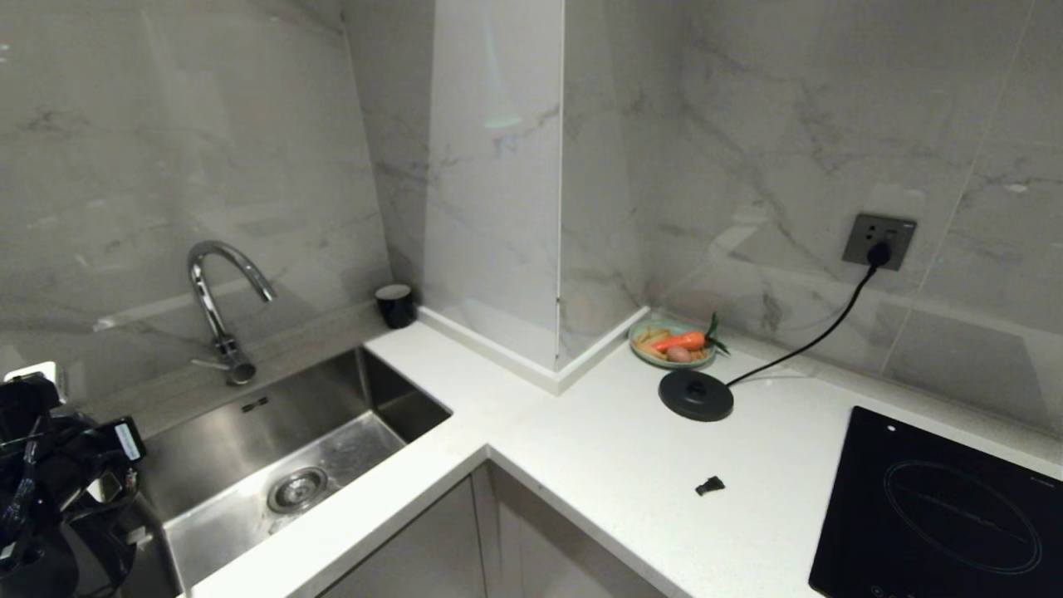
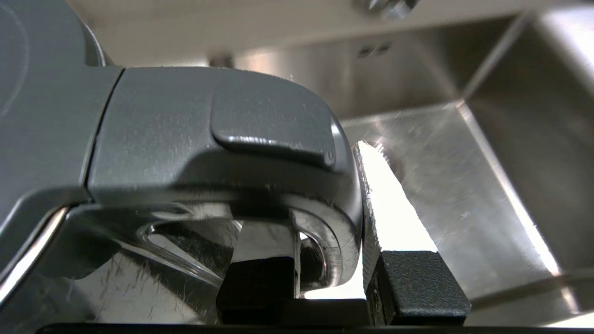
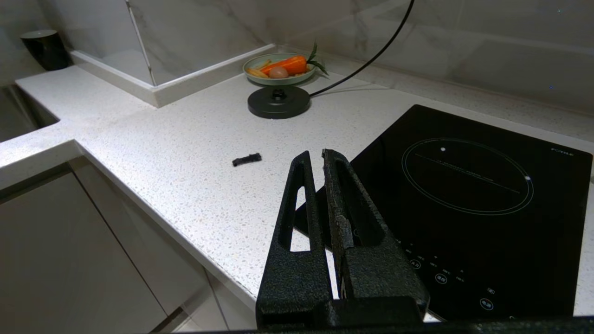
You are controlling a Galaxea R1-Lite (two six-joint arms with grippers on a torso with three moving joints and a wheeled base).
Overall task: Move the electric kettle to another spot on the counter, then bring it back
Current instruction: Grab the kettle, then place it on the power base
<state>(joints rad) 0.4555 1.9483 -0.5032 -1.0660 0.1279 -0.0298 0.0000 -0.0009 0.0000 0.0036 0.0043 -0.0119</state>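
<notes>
Countertop (image 1: 581, 448) in white speckled stone wrapped around a marble-clad corner in the head view, with a steel sink (image 1: 282, 465) and chrome tap (image 1: 217, 299) at the left. A round black base disc (image 1: 696, 394) sat alone at the far side, its cord running up to a wall socket (image 1: 879, 241), just beside a green plate of carrot and egg (image 1: 673, 342). A small black cup (image 1: 395, 305) stood at the far corner beyond the sink, a small black fragment (image 1: 709, 486) lay near the front edge, and a glass cooktop (image 1: 938, 515) filled the near right. At the near left edge, the left arm's dark bulk hung over the sink's left end, apparently with the electric kettle (image 1: 37, 565) below it, though that corner was too dark to be sure.

From the left wrist, the left gripper (image 2: 327, 283) was clamped on the kettle's grey handle (image 2: 222, 139), one finger passing through the loop and the other pressing its outer side, with the sink basin (image 2: 464, 176) behind.

From the right wrist, the right gripper (image 3: 315, 160) hovered off the counter's near edge with its fingers pressed together, holding nothing, beside the cooktop (image 3: 464, 195).
</notes>
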